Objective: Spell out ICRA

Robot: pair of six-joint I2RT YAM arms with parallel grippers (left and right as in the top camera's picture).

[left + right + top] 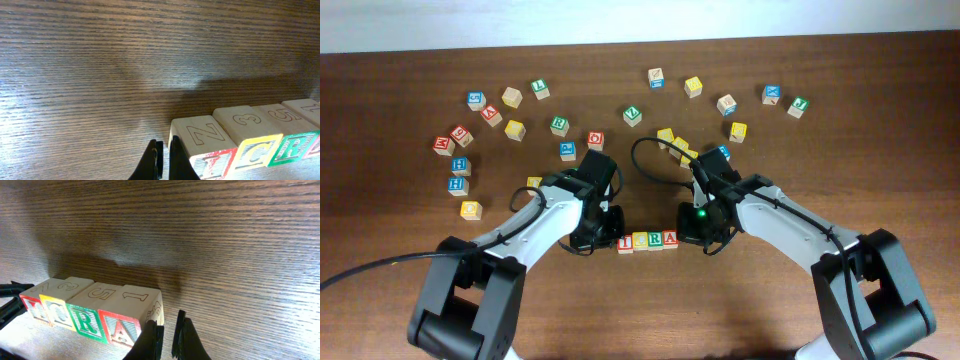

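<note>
The I cube [625, 243], C cube [640, 240], R cube [655, 240] and A cube [670, 239] are set touching in one row, read from 9 to 3 o'clock, toward the 6 o'clock side of the table [380, 200]. The left gripper [163, 162] is closed on nothing, just beside the I cube at 9 o'clock. The right gripper [167, 340] is closed on nothing at 3 o'clock of the A cube. Loose cubes [559, 125] are scattered toward 12 o'clock.

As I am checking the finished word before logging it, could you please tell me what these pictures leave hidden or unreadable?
Overhead: the left gripper and right gripper fingers, hidden under their own wrists.
Left wrist: the A cube, cut off by the right edge; the I cube letter, by the bottom edge.
Overhead: scattered cubes, letters too small to read.
</note>
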